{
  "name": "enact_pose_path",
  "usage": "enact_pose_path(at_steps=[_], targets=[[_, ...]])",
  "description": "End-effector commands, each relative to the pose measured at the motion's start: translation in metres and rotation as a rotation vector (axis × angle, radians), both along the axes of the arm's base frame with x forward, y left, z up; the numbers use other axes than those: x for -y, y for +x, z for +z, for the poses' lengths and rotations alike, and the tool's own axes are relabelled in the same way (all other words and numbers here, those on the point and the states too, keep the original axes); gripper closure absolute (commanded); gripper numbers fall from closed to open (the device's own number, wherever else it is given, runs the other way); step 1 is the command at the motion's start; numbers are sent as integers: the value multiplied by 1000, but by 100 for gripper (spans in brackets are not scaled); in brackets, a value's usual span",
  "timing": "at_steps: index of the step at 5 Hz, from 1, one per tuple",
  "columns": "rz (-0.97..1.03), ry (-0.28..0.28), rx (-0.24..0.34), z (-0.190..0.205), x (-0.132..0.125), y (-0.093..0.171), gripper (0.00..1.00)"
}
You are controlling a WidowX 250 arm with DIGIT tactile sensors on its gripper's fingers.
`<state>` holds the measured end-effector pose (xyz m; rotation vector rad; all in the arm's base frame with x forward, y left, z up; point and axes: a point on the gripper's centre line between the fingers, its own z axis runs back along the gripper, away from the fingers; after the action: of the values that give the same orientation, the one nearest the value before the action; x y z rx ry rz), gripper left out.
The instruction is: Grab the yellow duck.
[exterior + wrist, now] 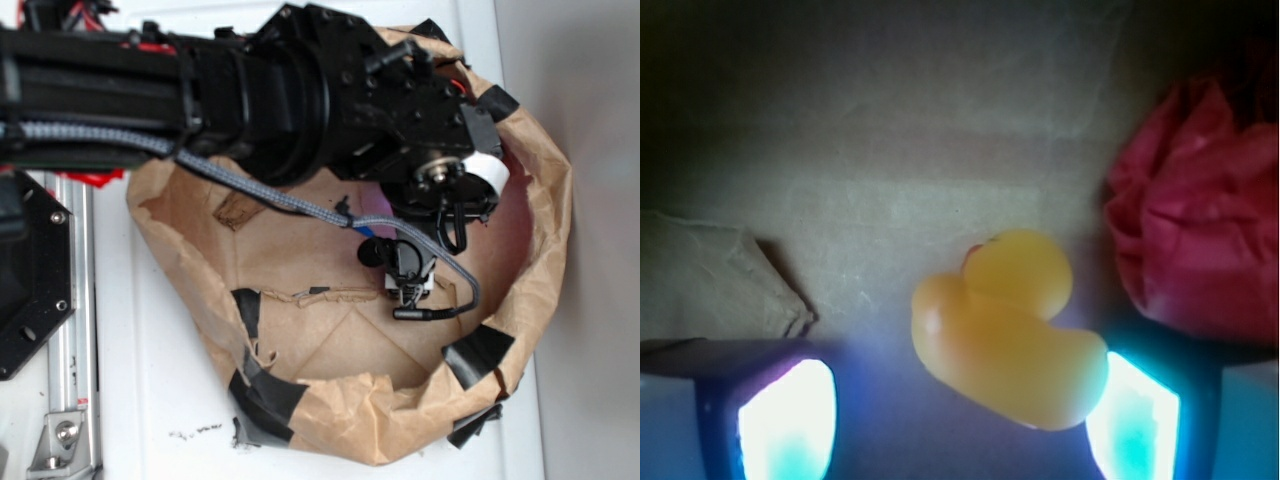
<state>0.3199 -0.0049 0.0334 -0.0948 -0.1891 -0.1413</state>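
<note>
Yellow duck (1010, 335) between spread fingers (788, 420) (touching one)

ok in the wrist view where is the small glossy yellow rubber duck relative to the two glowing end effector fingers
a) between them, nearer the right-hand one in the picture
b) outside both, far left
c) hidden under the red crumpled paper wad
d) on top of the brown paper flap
a: the small glossy yellow rubber duck lies between the open end effector's glowing fingers, its tail end at the right-hand one, apart from the red crumpled paper wad.
</note>
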Motion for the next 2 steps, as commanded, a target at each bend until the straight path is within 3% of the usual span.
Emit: enact_pose_path(at_steps=[1,2], targets=[[77,9,116,22,-13,22,0],[167,36,130,18,-17,21,0]])
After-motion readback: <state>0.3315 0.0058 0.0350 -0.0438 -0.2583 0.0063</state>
